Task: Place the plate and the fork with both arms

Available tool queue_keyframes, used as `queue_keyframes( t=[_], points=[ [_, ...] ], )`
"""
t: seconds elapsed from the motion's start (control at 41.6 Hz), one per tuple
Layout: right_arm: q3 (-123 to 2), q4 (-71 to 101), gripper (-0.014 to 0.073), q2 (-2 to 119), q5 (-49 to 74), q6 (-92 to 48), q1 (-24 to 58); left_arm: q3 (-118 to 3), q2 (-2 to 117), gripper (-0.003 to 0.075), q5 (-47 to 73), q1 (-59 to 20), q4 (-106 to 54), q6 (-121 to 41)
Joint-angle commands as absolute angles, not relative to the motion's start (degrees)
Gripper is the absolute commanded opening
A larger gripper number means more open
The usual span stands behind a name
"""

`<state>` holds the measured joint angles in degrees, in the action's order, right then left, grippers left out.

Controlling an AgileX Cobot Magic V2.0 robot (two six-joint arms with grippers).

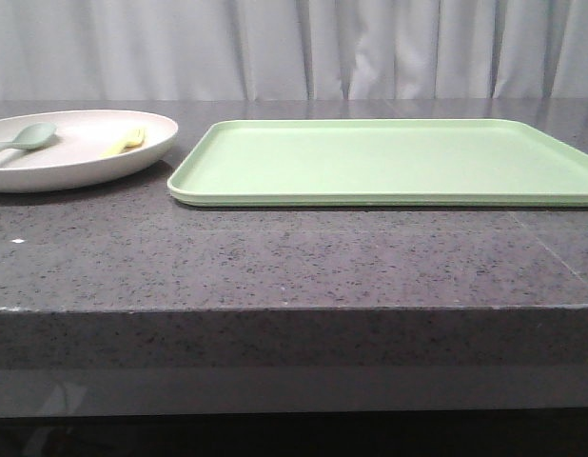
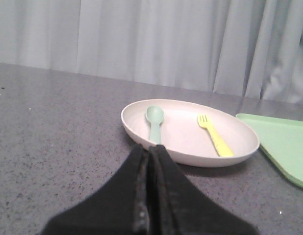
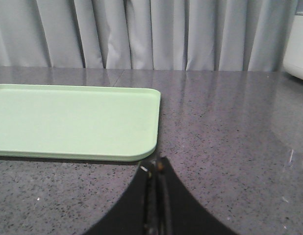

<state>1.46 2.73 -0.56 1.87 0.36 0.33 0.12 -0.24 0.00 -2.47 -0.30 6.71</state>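
Observation:
The cream plate (image 1: 75, 167) sits on the dark stone counter at the far left; it also shows in the left wrist view (image 2: 190, 155). In it lies the yellow fork (image 1: 126, 142), also in the left wrist view (image 2: 215, 137), beside a pale grey-green spoon (image 1: 26, 138), also in the left wrist view (image 2: 155, 122). My left gripper (image 2: 150, 149) is shut and empty, just short of the plate's near rim. My right gripper (image 3: 155, 166) is shut and empty, near the light-green tray's (image 3: 73, 120) corner. Neither gripper shows in the front view.
The light-green tray (image 1: 389, 162) lies flat on the counter right of the plate, empty. The counter's front edge (image 1: 294, 309) runs across the front view. Grey curtains hang behind. A white object (image 3: 296, 49) stands at the edge of the right wrist view.

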Motion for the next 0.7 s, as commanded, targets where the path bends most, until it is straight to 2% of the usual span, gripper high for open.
queue_keyframes(
  t=[0.0,0.12,0.336,0.673],
  points=[
    [1.1,2.0,-0.0068,-1.6,-4.1,0.0,0.0,0.4,-1.5,-0.002,-7.8,-2.8,-0.7,7.1],
    [-2.3,2.0,-0.0068,-1.6,-2.7,0.0,0.0,-3.4,-1.5,-0.002,-7.4,-2.8,-0.7,7.1],
    [-17.5,2.0,-0.0068,0.5,9.3,0.0,0.0,-19.1,0.8,-0.002,4.0,-2.8,2.2,7.1],
    [-38.9,2.0,-0.0068,16.7,27.4,0.0,0.0,-43.8,15.8,-0.002,26.1,-2.8,4.6,7.1]
  ],
)
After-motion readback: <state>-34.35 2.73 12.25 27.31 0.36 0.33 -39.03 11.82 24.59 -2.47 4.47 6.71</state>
